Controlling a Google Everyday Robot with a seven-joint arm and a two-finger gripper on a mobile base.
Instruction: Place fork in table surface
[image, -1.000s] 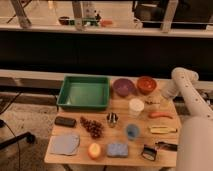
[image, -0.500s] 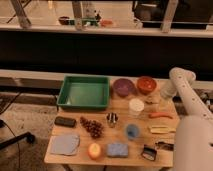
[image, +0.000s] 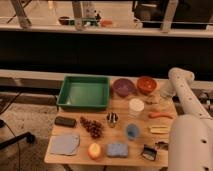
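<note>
**Change:** the arm has moved slightly. Every item sits as it did a second ago.

**Setting:** the table is light brown wood. Speckled floor and a black chair base lie to its left. A dark wall and a lit ledge stand far behind.

**Items, left to right:**
- Dark block at the left edge, with a grey cloth nearer.
- Green bin, far left.
- Dark red cluster, with a round orange fruit nearer.
- Small metal piece at centre, with a blue sponge nearer.
- Purple bowl far, blue cup near, white cup between them.
- Orange bowl, far right.
- Black tool at the near edge.
- Carrot, with a yellow bar just nearer.
- Fork: we take it to be the thin dark piece lying on the table, near right, just beside the arm. Its shape is hard to make out.

**Hidden or cut off:**
- The arm rises along the right edge to a bend beside the orange bowl. The frame cuts off its thick near link.
- The gripper is in our sight, just below that bend. Its jaws are released.
</note>
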